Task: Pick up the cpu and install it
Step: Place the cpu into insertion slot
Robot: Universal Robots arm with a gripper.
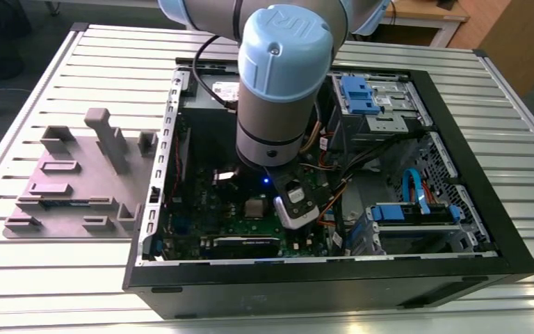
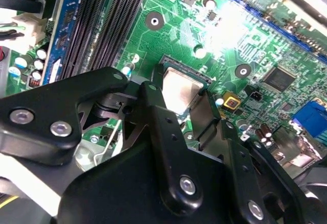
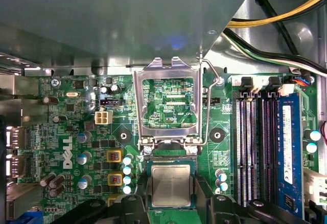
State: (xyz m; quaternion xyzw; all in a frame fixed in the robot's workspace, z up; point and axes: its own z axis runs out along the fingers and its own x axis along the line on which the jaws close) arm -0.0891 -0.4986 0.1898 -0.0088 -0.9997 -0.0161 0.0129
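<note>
The cpu (image 3: 171, 184) is a small square chip with a pale metal top, lying level over the black socket on the green motherboard (image 3: 66, 132). My gripper (image 3: 171, 196) has a black finger tight against each of two opposite sides, so it is shut on the chip. In the second wrist view the cpu (image 2: 181, 88) shows between the same fingers (image 2: 153, 101) of my gripper (image 2: 184, 98). The hinged metal socket frame (image 3: 166, 101) stands swung open beyond the socket, with its wire lever (image 3: 207, 106) raised beside it. The arm's wrist (image 1: 272, 104) reaches down into the open computer case (image 1: 341, 268).
Memory slots (image 3: 255, 142) and a blue memory stick (image 3: 288, 147) run beside the socket. Yellow and black cables (image 3: 276, 14) cross the case above it. Blue drive brackets (image 1: 360, 94) fill the case on the exterior view's right. A grey fixture tray (image 1: 72, 181) rests on the slatted table.
</note>
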